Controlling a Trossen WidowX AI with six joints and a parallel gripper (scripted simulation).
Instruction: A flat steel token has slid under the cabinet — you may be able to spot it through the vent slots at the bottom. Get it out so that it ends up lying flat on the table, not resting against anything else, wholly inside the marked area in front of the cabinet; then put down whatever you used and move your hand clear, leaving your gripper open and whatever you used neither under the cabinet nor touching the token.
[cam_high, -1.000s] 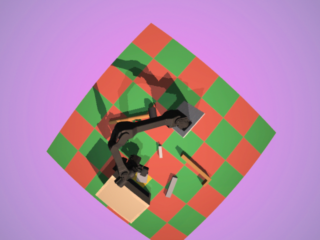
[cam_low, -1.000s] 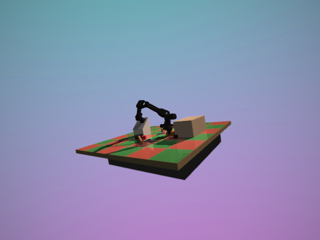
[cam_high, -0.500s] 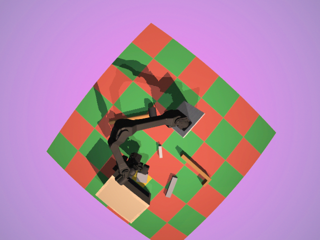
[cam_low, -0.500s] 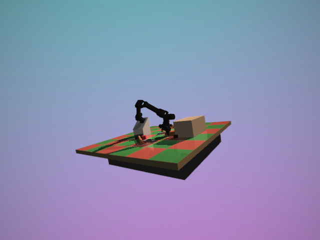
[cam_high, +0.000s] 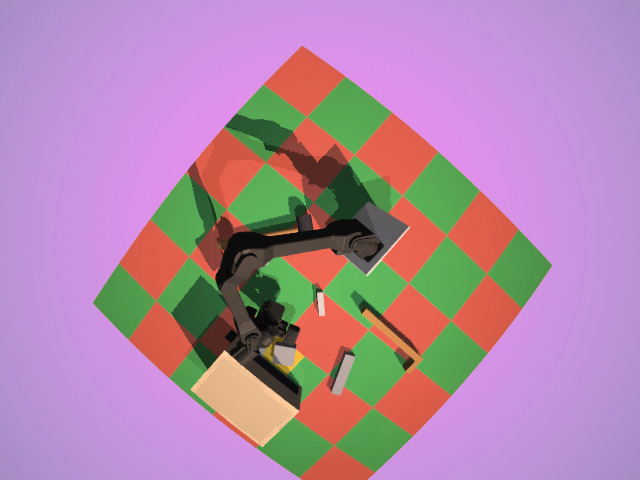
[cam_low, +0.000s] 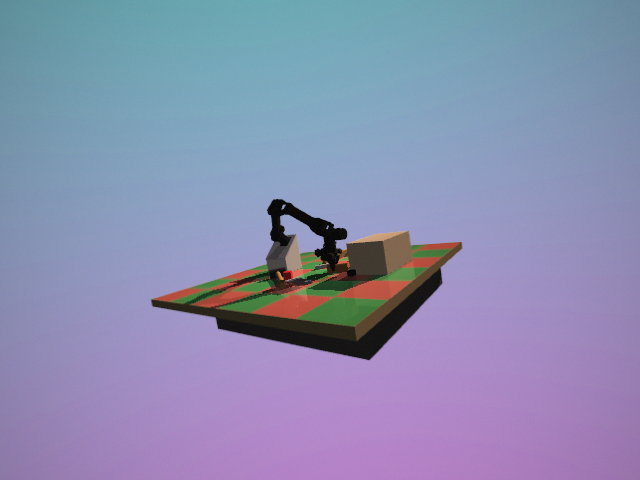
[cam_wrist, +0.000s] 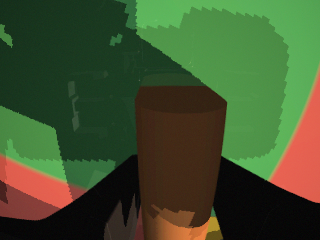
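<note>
The tan cabinet stands near the table edge, its dark front facing inward. My gripper points down in front of it, shut on an orange-brown rod that runs down the middle of the wrist view. The yellow marked area lies in front of the cabinet, partly hidden by the gripper. A pale grey squarish piece shows over it; it could be the steel token, but I cannot tell whether it lies flat or touches anything. The vent slots cannot be made out.
An orange L-shaped bar lies on the checkered table. A grey bar and a small white bar lie between it and the gripper. Another orange bar is partly under the arm. A grey sloped block stands at the arm's base.
</note>
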